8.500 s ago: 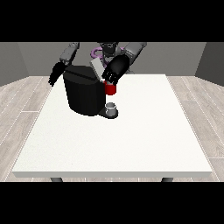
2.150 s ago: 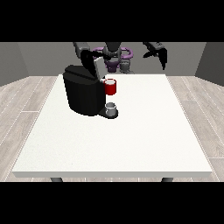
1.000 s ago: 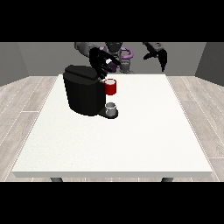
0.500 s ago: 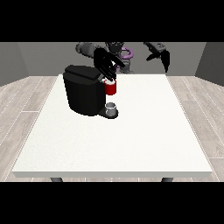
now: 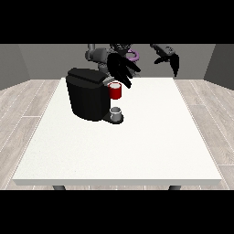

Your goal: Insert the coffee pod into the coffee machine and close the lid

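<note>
Machine [image 5: 89, 93]: black, on the white table [image 5: 119, 141], a red thing at the machine [image 5: 115, 91] (front side).
Hand at view's left [image 5: 119, 69]: fingers spread straight, over the red thing.
Hand at view's right [image 5: 171, 58]: raised, fingers hanging relaxed, holding nothing.
Grey thing [image 5: 116, 113]: at machine's base.

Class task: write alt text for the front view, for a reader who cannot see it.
A black coffee machine stands on a white table, with the hand at the view's left spread above a red thing at the machine. The hand at the view's right hangs raised, away from the machine.
</note>
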Controlling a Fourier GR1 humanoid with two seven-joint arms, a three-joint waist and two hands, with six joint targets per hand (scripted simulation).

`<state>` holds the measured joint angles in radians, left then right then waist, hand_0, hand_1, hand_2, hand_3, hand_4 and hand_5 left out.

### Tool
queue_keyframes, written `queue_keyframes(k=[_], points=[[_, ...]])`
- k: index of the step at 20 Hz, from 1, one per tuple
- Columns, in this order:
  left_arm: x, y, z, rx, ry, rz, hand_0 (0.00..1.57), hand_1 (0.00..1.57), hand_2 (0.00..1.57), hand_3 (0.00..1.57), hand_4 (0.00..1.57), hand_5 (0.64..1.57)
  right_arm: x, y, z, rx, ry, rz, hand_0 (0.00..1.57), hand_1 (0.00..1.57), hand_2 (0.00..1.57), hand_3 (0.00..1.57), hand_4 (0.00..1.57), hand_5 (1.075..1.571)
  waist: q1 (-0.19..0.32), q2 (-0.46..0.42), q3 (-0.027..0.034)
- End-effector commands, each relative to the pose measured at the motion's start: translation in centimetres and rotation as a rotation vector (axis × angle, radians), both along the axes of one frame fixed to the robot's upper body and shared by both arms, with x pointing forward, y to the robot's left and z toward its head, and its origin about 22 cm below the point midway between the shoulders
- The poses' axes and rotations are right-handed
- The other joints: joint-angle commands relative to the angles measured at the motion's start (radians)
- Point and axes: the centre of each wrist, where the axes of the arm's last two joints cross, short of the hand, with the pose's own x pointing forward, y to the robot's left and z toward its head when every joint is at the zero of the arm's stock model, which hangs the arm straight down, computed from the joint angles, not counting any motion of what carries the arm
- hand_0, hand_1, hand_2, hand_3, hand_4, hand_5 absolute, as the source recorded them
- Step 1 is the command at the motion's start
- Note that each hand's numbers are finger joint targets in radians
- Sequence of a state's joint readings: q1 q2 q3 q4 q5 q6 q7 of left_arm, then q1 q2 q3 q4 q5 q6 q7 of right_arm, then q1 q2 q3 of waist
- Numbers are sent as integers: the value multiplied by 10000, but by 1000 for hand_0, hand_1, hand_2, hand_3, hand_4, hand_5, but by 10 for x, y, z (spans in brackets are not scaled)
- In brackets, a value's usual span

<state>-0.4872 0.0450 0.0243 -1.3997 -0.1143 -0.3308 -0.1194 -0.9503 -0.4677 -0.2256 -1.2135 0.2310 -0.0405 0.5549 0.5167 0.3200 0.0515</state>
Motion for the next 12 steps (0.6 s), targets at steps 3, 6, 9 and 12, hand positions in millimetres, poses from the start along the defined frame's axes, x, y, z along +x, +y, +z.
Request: queue_keyframes(k=[3,6,9,12], points=[[7,-19,24,281,-588,-674,0,0,0,0,297,1571,-2,76,30,98,-2845,3020,0,0,0,0,0,1571,1110,858,-503],[6,-8,28,93,-614,-322,0,0,0,0,318,1571,4,77,27,-82,-2983,3583,0,0,0,0,98,1571,830,602,-512],[11,0,33,114,-723,-285,0,0,0,0,341,1571,8,105,22,-150,-3152,4134,0,0,0,0,0,1571,670,746,-519],[-2,-17,15,33,-412,-209,0,0,0,0,248,1571,11,129,-6,-14,-3188,4393,0,0,0,0,0,1571,334,299,-518]])
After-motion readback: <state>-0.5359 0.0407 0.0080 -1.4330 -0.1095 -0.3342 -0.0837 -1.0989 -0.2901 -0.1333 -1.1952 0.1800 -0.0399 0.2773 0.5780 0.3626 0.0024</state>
